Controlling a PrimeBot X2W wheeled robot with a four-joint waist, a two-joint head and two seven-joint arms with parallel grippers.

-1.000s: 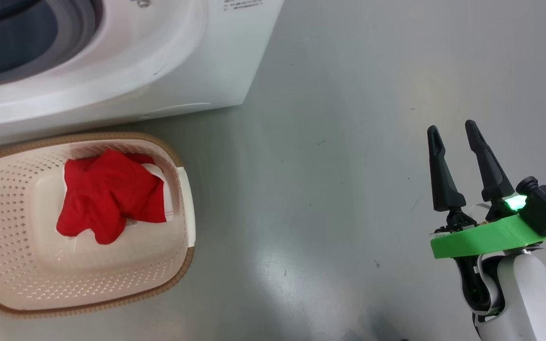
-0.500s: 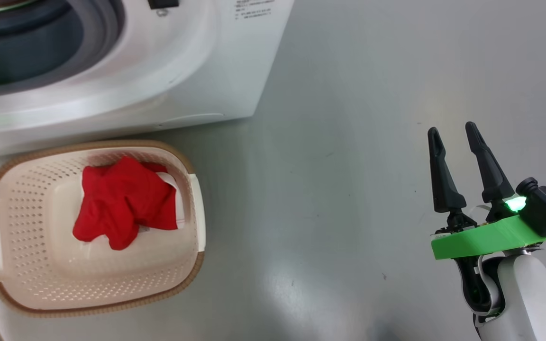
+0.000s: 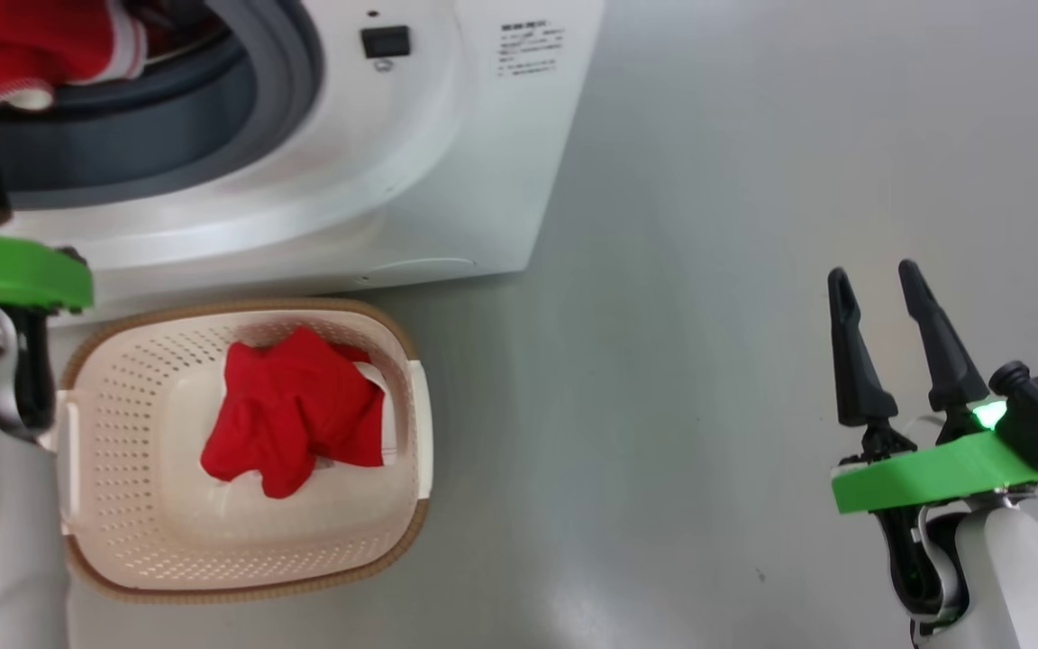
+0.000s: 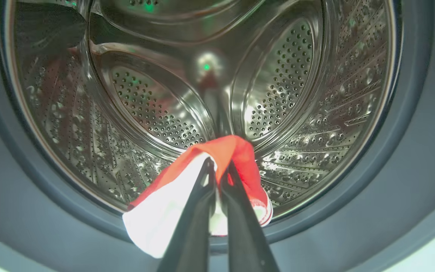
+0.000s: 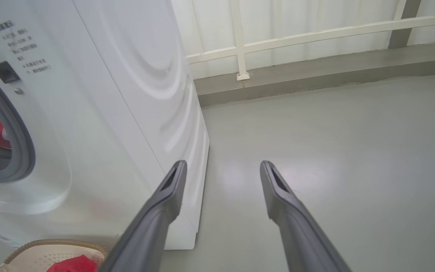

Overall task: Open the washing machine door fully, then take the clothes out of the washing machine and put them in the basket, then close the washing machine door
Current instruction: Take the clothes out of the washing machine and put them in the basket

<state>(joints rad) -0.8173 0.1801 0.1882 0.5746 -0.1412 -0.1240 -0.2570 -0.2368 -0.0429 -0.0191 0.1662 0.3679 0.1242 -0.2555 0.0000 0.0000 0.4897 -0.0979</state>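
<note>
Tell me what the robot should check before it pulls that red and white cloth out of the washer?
1. Grip: left gripper shut on the held garment at the mouth of the drum: ok.
2. Held garment free of the grey gasket: cannot tell.
3. Basket stands in front of the washing machine, with room beside the red garment lying in it: ok.
4. Right gripper open over the floor, away from the basket: ok.
5. Nothing else left in the drum: the held garment hides part of it: cannot tell.
</note>
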